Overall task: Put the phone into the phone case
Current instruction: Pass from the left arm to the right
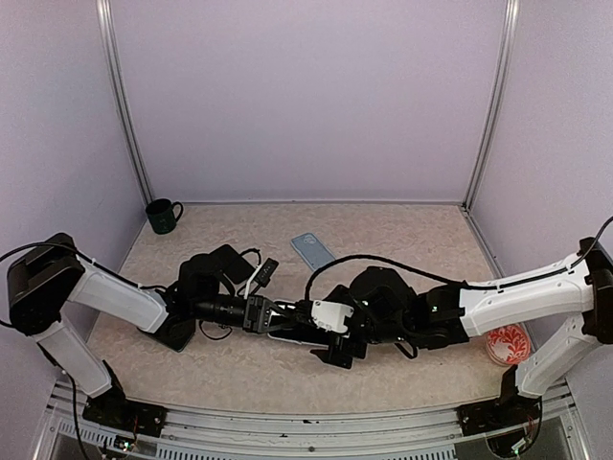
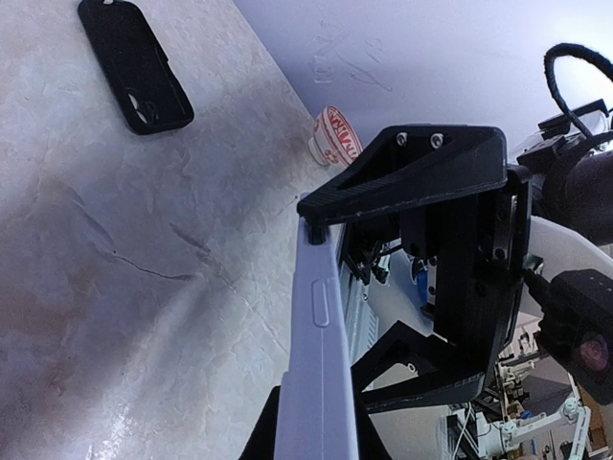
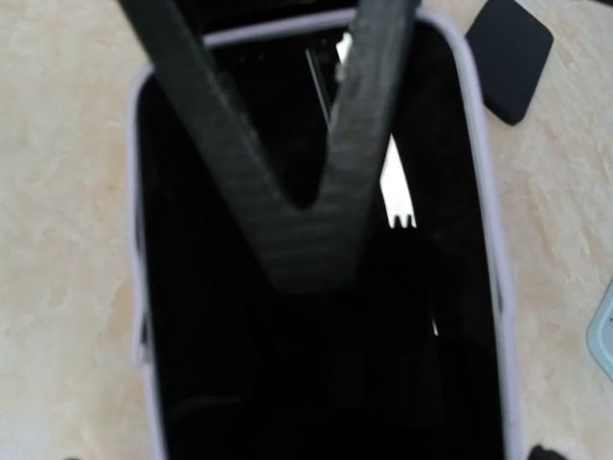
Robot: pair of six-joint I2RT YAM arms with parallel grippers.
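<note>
On the table (image 1: 412, 240) both arms were extended inward, their tools facing each other near the middle. The phone (image 2: 321, 355), a dark screen inside a pale lilac rim, spanned the gap between them. Its long axis ran left to right, from one tool to the other. The left gripper (image 1: 261, 314) was clamped shut on the phone's left end. The right gripper (image 1: 326, 326) stood fully open at the opposite end, gripping nothing. The tip of one finger (image 2: 412, 172) met the phone's far corner. The light blue phone case (image 1: 313, 250) lay flat on the table behind the meeting point, apart from both tools and about equally near to each. Whether the lilac rim was itself a fitted case could not be determined.
</note>
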